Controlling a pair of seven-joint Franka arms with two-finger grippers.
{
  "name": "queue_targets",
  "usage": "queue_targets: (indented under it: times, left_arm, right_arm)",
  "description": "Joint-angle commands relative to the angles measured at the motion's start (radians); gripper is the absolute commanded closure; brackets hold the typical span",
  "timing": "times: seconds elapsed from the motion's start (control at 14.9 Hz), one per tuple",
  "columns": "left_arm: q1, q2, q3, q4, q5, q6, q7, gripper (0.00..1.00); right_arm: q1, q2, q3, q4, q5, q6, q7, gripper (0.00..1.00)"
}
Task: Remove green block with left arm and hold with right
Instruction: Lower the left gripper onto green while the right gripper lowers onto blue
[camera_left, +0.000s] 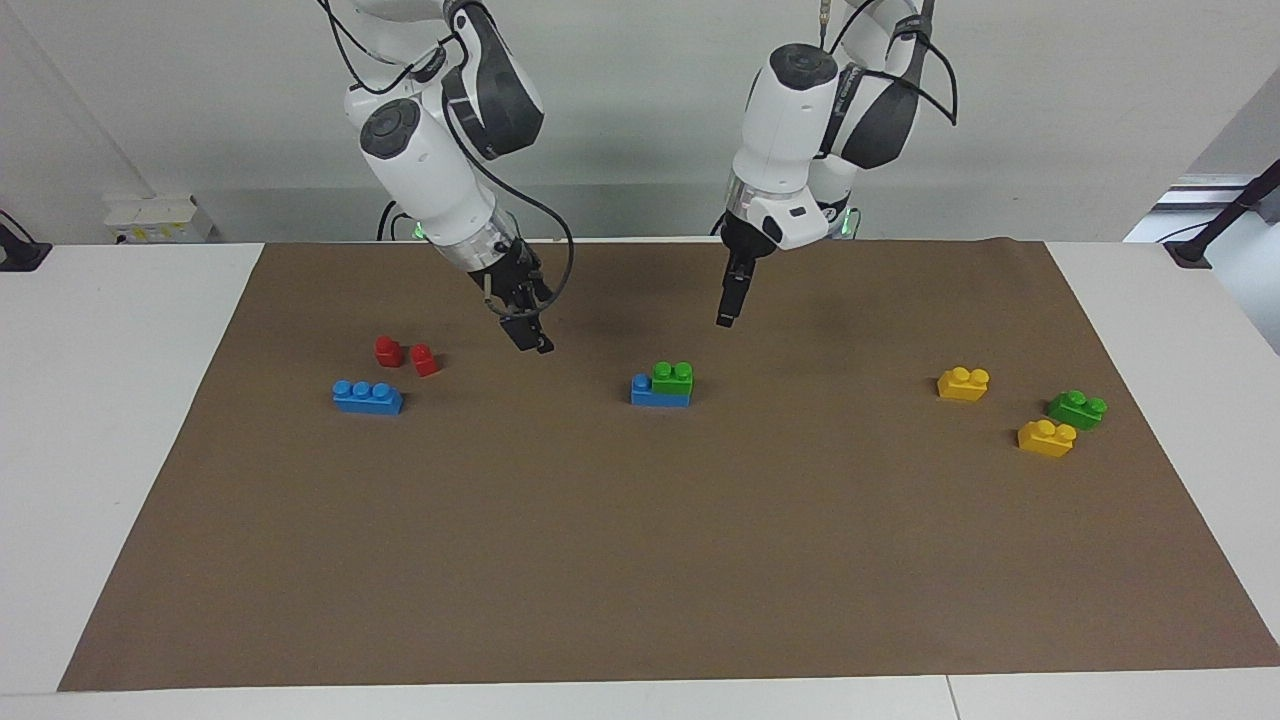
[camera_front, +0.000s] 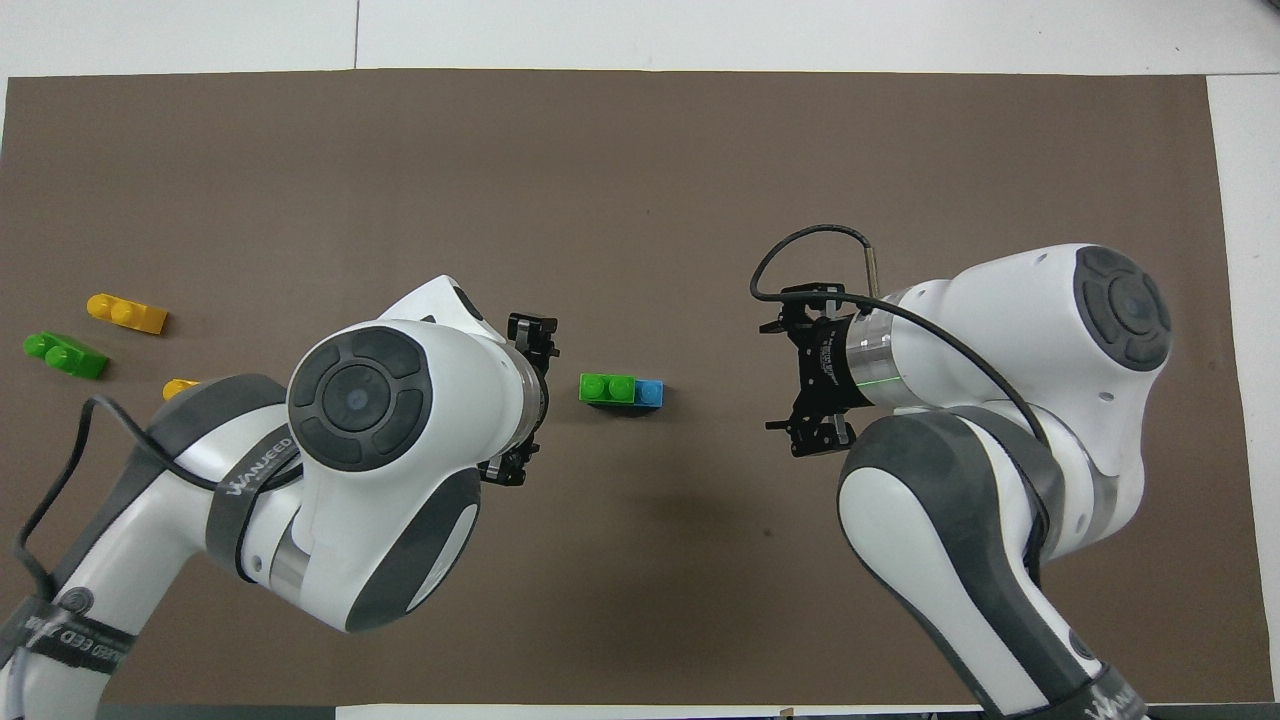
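Observation:
The green block (camera_left: 672, 376) (camera_front: 606, 387) sits on one end of a blue brick (camera_left: 658, 395) (camera_front: 651, 392) in the middle of the brown mat. My left gripper (camera_left: 727, 308) (camera_front: 528, 400) hangs open above the mat, beside the stack toward the left arm's end. On the stack's other flank, toward the right arm's end, my right gripper (camera_left: 530, 334) (camera_front: 790, 380) is up in the air and open too. Neither gripper touches the stack and both are empty.
Two small red blocks (camera_left: 405, 355) and a longer blue brick (camera_left: 368, 396) lie toward the right arm's end. Two yellow bricks (camera_left: 963, 383) (camera_left: 1046, 438) and a darker green brick (camera_left: 1077, 409) (camera_front: 65, 354) lie toward the left arm's end.

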Motion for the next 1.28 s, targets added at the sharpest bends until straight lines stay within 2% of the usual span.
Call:
queue_targets:
  times: [0.0, 0.2, 0.34, 0.54, 0.81, 1.01, 1.21]
  left_arm:
    - [-0.026, 0.051, 0.017, 0.031, -0.011, 0.031, -0.086, 0.00]
    - [-0.041, 0.126, 0.017, 0.071, -0.002, 0.050, -0.176, 0.00]
    - [-0.041, 0.134, 0.017, 0.071, 0.000, 0.073, -0.192, 0.00]
    - [-0.040, 0.152, 0.017, 0.067, 0.000, 0.093, -0.213, 0.00]
    - [-0.046, 0.172, 0.019, 0.050, 0.006, 0.125, -0.253, 0.00]
    - [-0.070, 0.227, 0.017, 0.059, 0.076, 0.130, -0.320, 0.00]
    - [-0.081, 0.237, 0.017, 0.050, 0.092, 0.147, -0.334, 0.00]
  right_arm:
    - [0.031, 0.034, -0.002, -0.016, 0.027, 0.067, 0.035, 0.00]
    - [0.054, 0.062, -0.002, -0.032, 0.049, 0.099, 0.055, 0.00]
    - [0.065, 0.071, -0.002, -0.044, 0.070, 0.115, 0.055, 0.00]
    - [0.113, 0.079, -0.002, -0.084, 0.080, 0.225, 0.090, 0.00]
    - [0.125, 0.099, 0.000, -0.111, 0.083, 0.279, 0.090, 0.00]
    - [0.140, 0.126, -0.002, -0.112, 0.084, 0.305, 0.087, 0.00]
    - [0.157, 0.156, 0.000, -0.112, 0.084, 0.345, 0.085, 0.00]
